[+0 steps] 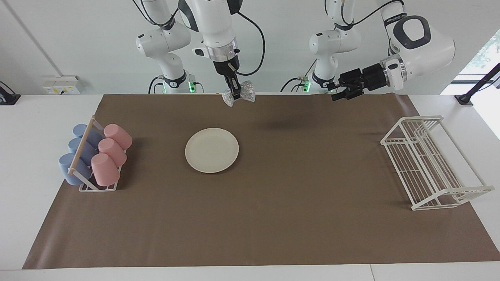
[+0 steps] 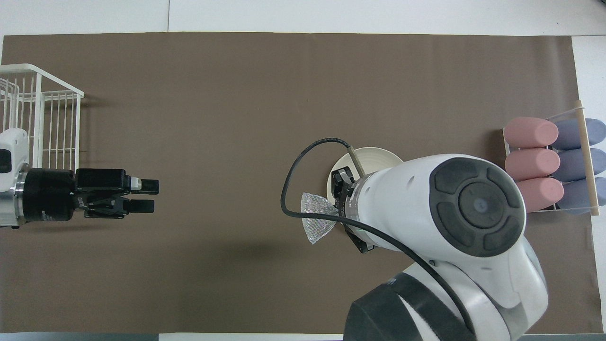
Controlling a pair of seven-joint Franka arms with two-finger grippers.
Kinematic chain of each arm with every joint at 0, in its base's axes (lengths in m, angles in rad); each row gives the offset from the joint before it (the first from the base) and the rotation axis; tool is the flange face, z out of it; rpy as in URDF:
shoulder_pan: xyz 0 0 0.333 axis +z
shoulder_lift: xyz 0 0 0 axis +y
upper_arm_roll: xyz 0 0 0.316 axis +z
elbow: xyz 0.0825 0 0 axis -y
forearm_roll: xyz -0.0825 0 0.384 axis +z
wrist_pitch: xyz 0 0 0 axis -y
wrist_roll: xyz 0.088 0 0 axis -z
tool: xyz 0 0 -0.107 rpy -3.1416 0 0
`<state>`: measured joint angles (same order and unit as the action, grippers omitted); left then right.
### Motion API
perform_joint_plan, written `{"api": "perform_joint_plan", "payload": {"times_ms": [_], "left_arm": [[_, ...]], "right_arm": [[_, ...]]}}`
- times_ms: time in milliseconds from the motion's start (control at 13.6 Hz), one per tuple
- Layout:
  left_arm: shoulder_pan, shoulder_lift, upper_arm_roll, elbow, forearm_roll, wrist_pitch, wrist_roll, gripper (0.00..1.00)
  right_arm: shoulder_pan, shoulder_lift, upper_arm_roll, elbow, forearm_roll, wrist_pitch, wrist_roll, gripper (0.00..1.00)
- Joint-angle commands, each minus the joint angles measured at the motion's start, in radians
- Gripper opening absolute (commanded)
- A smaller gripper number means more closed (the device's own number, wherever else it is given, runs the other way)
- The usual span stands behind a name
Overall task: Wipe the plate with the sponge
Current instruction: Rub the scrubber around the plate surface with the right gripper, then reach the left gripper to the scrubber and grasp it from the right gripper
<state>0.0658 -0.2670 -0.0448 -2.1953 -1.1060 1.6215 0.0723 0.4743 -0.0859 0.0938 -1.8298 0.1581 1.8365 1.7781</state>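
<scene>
The cream plate (image 1: 211, 150) lies bare on the brown mat; in the overhead view the right arm covers most of the plate (image 2: 374, 158). My right gripper (image 1: 235, 96) is shut on the silvery sponge (image 1: 243, 93) and holds it high in the air, well clear of the plate, over the mat by the plate's rim. The sponge also shows in the overhead view (image 2: 317, 219), hanging from the right gripper (image 2: 339, 214). My left gripper (image 1: 336, 95) is open and empty, in the air over the mat toward the left arm's end; it also shows in the overhead view (image 2: 147, 195).
A rack of pink and blue cups (image 1: 95, 156) stands at the right arm's end of the mat and shows in the overhead view (image 2: 549, 163). A white wire dish rack (image 1: 429, 164) stands at the left arm's end (image 2: 42, 123).
</scene>
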Motion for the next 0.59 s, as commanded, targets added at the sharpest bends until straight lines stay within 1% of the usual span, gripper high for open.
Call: {"api": "perform_joint_plan", "payload": {"times_ms": [0,147,293,367,513], "left_arm": [[-0.114,-0.063,0.008,-0.090,-0.095,0.075,-0.012,1.00],[-0.171,-0.066,0.006,-0.106,-0.142,0.119,-0.012,1.00],[-0.259,-0.073,0.006,-0.129,-0.185,0.205,-0.012,1.00],[-0.312,-0.075,0.006,-0.139,-0.225,0.265,-0.012,1.00],[-0.444,-0.072,0.006,-0.143,-0.313,0.429,-0.016,1.00]], "right_arm": [[-0.002,0.012,0.003,0.026,-0.019,-0.017,0.024,0.00],[-0.002,0.012,0.003,0.026,-0.019,-0.017,0.024,0.00],[-0.002,0.012,0.003,0.026,-0.019,-0.016,0.026,0.00],[-0.002,0.012,0.003,0.024,-0.019,-0.017,0.026,0.00],[-0.002,0.011,0.004,0.024,-0.019,-0.017,0.026,0.00]]}}
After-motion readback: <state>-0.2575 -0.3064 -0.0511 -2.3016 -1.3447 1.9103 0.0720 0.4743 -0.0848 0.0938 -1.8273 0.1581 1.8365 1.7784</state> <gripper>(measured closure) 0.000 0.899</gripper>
